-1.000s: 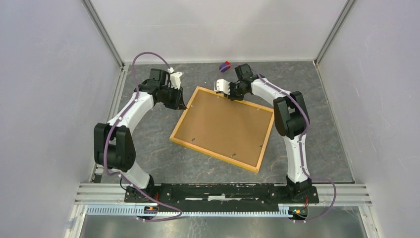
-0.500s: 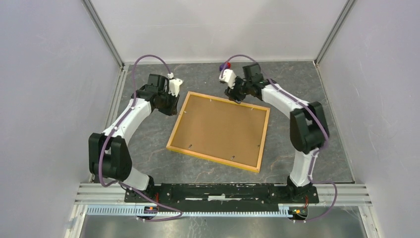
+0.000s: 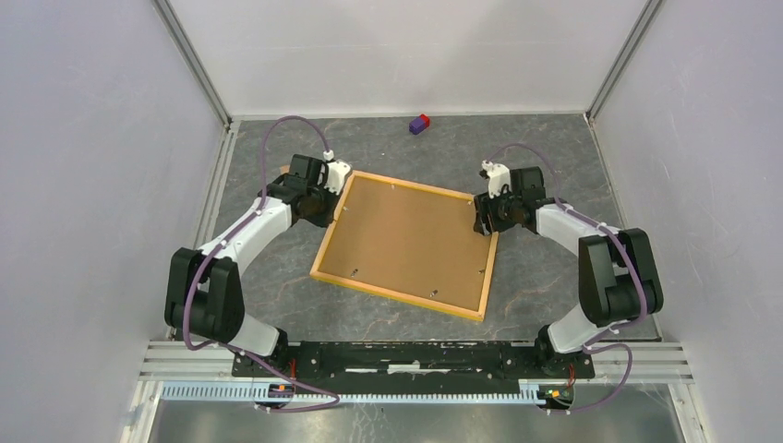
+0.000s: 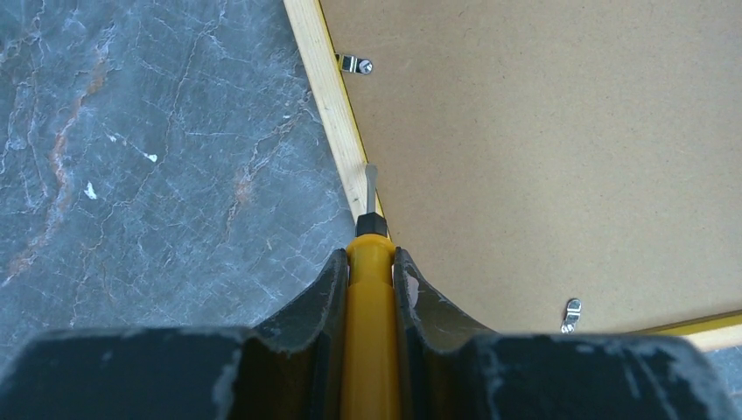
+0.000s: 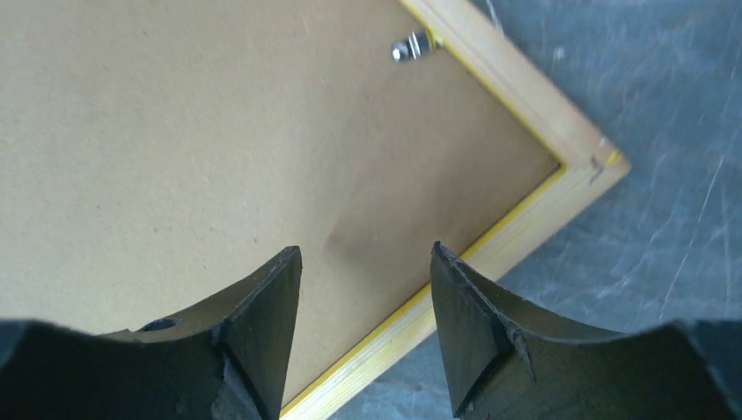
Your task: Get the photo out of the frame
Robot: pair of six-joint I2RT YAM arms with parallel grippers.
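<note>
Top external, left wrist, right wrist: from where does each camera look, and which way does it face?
Top external: above and behind the arms, which show whole, facing down on the table and the frame lying back up.
Left wrist: on the left arm, looking down the left gripper, shut on a yellow screwdriver whose tip is at the frame's inner edge.
Right wrist: on the right arm, looking past the open right gripper at a frame corner.
Shared: both wrist views show the brown backing and metal clips.

frame (image 3: 403, 245) front face down on desk (image 3: 554, 166), unseen, frame cropped in both wrist views, rear end of yellow tool (image 4: 371, 289) buried in left claw (image 4: 369, 259), far purple-red item (image 3: 420, 123) too small to identify
</note>
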